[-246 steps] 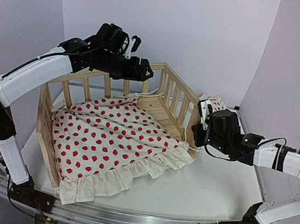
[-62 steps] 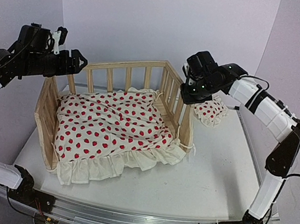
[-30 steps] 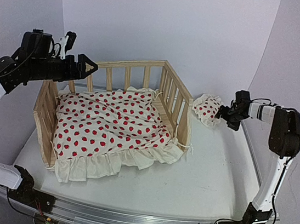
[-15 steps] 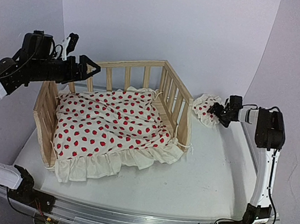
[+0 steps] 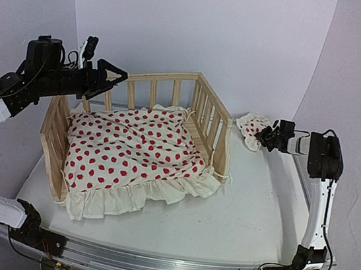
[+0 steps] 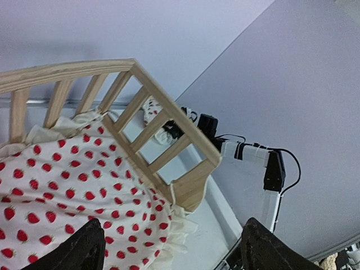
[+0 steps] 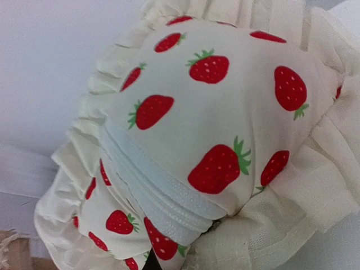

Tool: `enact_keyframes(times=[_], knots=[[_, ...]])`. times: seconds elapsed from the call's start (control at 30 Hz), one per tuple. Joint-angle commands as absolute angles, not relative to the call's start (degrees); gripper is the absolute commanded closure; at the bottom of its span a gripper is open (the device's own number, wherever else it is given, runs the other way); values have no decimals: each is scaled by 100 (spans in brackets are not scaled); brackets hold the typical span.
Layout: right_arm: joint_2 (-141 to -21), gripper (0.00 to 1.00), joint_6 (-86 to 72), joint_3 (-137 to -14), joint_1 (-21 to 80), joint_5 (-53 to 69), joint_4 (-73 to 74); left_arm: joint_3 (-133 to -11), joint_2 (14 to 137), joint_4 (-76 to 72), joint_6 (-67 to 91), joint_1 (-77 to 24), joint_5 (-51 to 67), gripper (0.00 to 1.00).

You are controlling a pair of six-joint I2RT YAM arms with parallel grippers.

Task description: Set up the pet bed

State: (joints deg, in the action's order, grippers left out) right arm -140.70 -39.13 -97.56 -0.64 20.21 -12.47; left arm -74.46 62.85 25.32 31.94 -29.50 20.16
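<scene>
Left end effector [image 5: 117,73] above pet bed [image 5: 168,75]

Right hand [image 5: 266,138] tips buried in pillow [image 7: 214,112] folds

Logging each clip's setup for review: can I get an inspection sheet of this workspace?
Surface: white table, no spills seen.
Job's things: pet bed upright; cushion inside, ruffle hanging over the open front.
Clutter: small pillow right of the bed, outside it.
Grippers: left pincer open, above the bed's back left corner; right pincer shut on the small pillow.
Cables: black cable along the right arm, clear of the bed.
Surroundings: plain walls; metal rail at the near edge.
</scene>
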Motion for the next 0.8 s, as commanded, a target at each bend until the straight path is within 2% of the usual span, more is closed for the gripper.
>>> enact_keyframes(times=[0.0, 0.1, 0.2, 0.33, 0.5, 0.63, 0.77], knots=[[-11923, 100, -5144, -8634, -352, 3732, -2946, -7207, 6408, 683, 3895, -3272, 2795, 17], [-10386, 100, -5733, -7740, -333, 4427, -3581, -6783, 6503, -1082, 4406, -3632, 2866, 16], [-9249, 100, -6764, -7187, -246, 5089, -4379, -7024, 6863, -1656, 4456, -4063, 2693, 15], [-8248, 100, -8004, -6987, 569, 5426, -5715, -7246, 7508, -2862, 5181, -4409, 2874, 14], [-7884, 100, -8188, -7236, 2123, 5318, -6179, -7177, 7931, -5236, 6176, -4754, 3060, 10], [-7952, 100, -7951, -7321, 3077, 5224, -6223, -7161, 7901, -5906, 6086, -5162, 3058, 6], [-8257, 100, -7792, -7307, 3775, 5255, -6170, -6977, 7719, -5956, 5579, -5664, 2823, 3]])
